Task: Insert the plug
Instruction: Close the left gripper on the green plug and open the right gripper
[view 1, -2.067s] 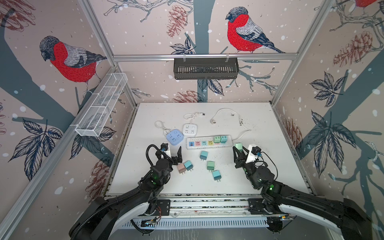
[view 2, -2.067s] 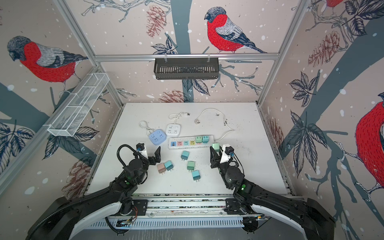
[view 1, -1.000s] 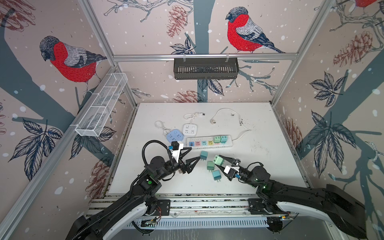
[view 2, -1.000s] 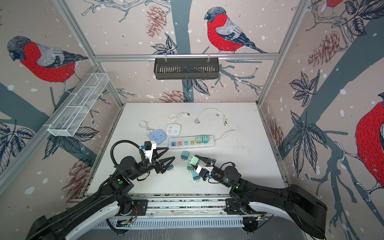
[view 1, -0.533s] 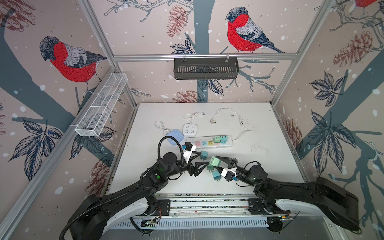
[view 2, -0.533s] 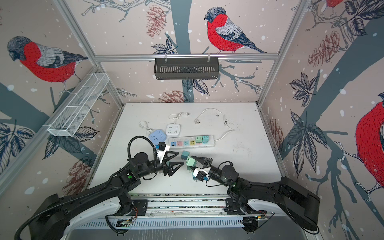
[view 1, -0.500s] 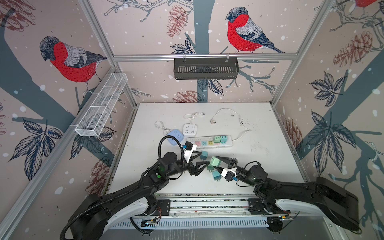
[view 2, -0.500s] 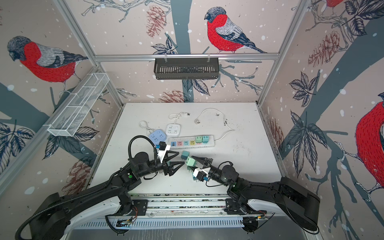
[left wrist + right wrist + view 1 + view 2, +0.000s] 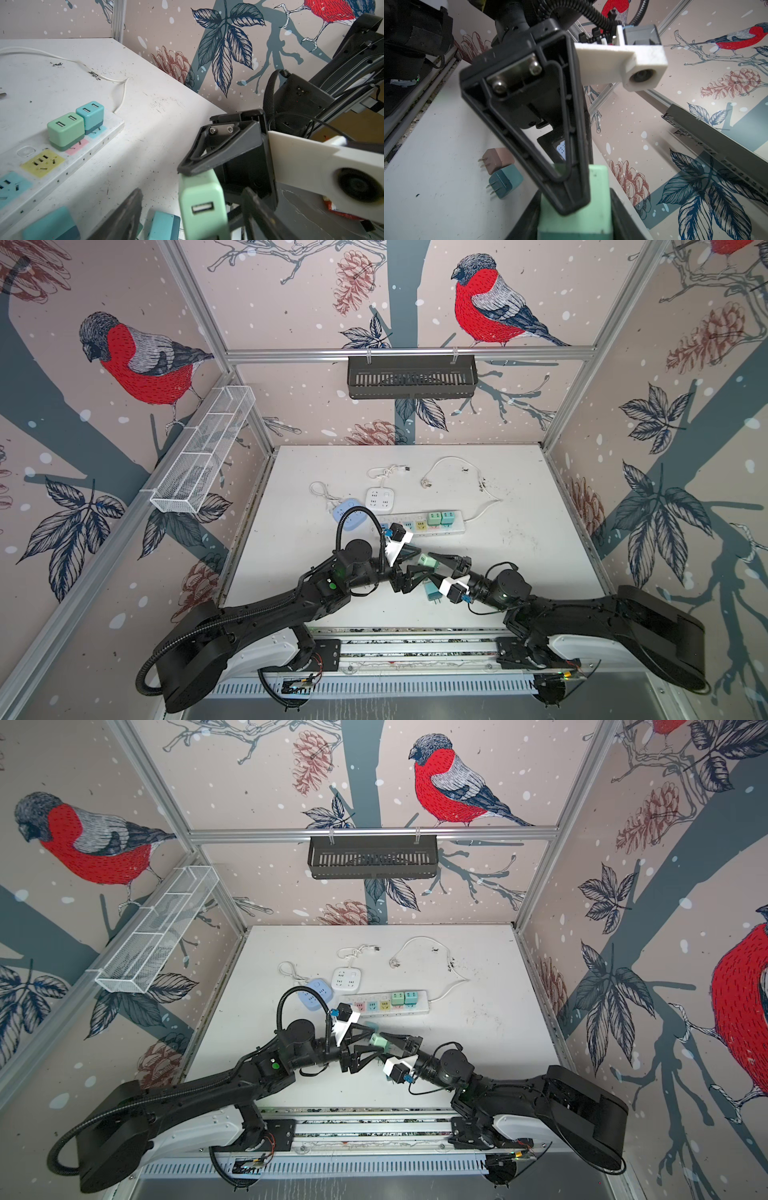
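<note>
A mint green plug (image 9: 427,561) (image 9: 377,1040) hangs above the front middle of the table, with my right gripper (image 9: 433,562) (image 9: 575,192) shut on its darker base. In the right wrist view the plug (image 9: 599,197) sits between the two dark fingers, partly behind a finger of the left gripper. My left gripper (image 9: 419,561) (image 9: 192,190) is open and straddles the plug's (image 9: 202,207) USB end, with gaps on both sides. Behind them the white power strip (image 9: 411,531) (image 9: 87,158) lies across the table with two plugs (image 9: 440,517) (image 9: 65,129) seated at its right end.
Loose plugs lie on the table under the grippers: a teal one (image 9: 432,596) (image 9: 506,182) and a brown one (image 9: 499,159). A blue square socket (image 9: 349,516), a white square socket (image 9: 380,499) and white cables (image 9: 457,472) lie behind the strip.
My left gripper has moved right to meet the green plug and its jaws have narrowed around it. The right gripper brought the plug left towards the middle, still shut on it.
</note>
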You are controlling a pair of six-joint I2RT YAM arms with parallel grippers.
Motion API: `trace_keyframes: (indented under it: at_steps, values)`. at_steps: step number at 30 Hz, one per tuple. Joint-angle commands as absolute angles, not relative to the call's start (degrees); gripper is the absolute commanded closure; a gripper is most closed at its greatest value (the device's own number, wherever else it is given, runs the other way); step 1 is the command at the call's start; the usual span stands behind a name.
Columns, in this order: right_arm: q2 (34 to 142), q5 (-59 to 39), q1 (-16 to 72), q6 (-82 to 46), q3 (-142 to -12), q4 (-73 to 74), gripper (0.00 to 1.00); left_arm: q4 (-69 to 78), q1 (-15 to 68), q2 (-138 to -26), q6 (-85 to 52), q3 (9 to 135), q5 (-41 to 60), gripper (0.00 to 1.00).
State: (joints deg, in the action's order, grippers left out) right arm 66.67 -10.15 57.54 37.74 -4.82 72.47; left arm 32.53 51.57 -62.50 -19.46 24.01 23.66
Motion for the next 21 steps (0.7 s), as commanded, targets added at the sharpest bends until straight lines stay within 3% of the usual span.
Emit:
trace_keyframes:
  at_steps: [1,5,10,13,18,19,21]
  values:
    - [66.74,-10.53,57.70,38.23,-5.32,76.24,0.96,36.96,51.77,-63.66,-19.46,24.55,23.57,0.33]
    - [67.18,-10.41,57.74,37.79,-5.19,77.07,0.96,37.17,52.10,-65.21,-19.60,25.72,25.11,0.47]
    - [68.23,-10.02,57.99,37.17,-4.34,78.75,0.95,37.78,52.26,-65.31,-19.56,25.81,25.64,0.78]
    - [68.37,-9.02,58.00,37.27,-4.03,80.01,0.85,38.94,52.34,-65.41,-19.43,25.44,25.79,1.00]
    - [68.02,-7.02,58.10,35.33,-3.48,81.31,0.38,38.84,52.29,-65.48,-18.01,25.78,23.87,1.00]
    - [68.02,-6.80,58.14,34.53,-3.14,82.24,0.01,37.98,52.29,-65.35,-17.51,26.12,23.31,1.00]
    - [67.08,-5.05,58.68,32.07,-2.21,84.75,0.00,35.06,52.22,-64.58,-15.43,27.09,20.86,1.00]
